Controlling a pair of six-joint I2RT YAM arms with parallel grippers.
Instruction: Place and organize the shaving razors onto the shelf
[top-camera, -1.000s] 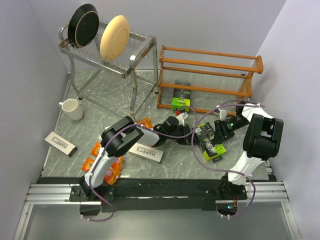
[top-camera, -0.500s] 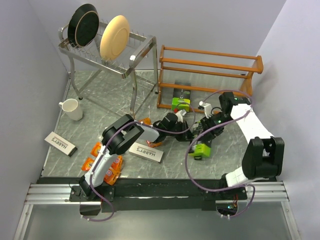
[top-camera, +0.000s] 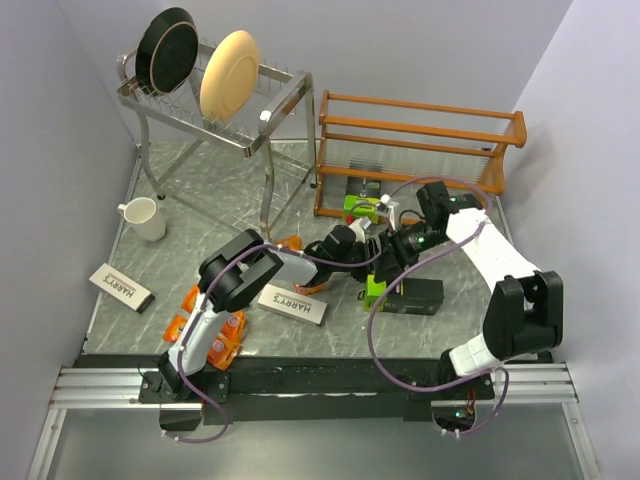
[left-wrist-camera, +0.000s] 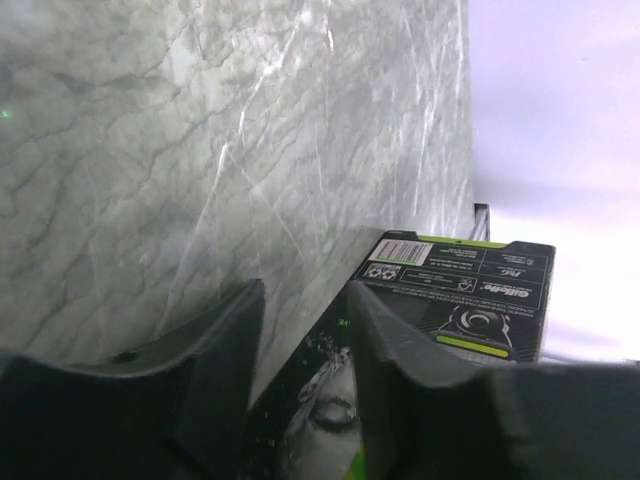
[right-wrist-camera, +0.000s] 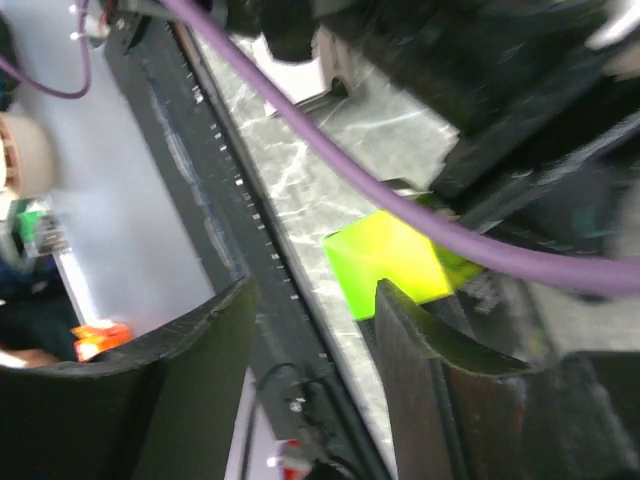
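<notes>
Both tools are crowding one patch of desk (top-camera: 200, 210) just in front of the shelf (top-camera: 420, 106). That is the biggest hazard you are facing, because whichever arm you are moving first is likely to be clipping the other. The right arm (top-camera: 520, 300) is trailing a purple cable (right-wrist-camera: 330, 150) straight across its own camera view and close to the left arm (top-camera: 240, 280), so a wide sweep is risking a snag.

The black-and-green pack (top-camera: 415, 297) is lying flat on the desk by the two tools, well short of the shelf. The left tool (left-wrist-camera: 303, 300) is standing apart with part of the pack showing in its gap and more of it just beyond one finger. The right tool (right-wrist-camera: 315, 290) is also standing apart, clamping nothing, with the pack's lime end (right-wrist-camera: 390, 262) showing past the gap. If you are closing both on this one pack, you are inviting a twist or a tug between them. If you are nipping only a corner, the pack is likely to be pivoting away on the smooth marble.

A second green pack (top-camera: 362, 207) is sitting right at the shelf's foot, so a low carry is risking a shove. The shelf's rails are looking thin, and a pack set down askew is liable to be slipping between them.
</notes>
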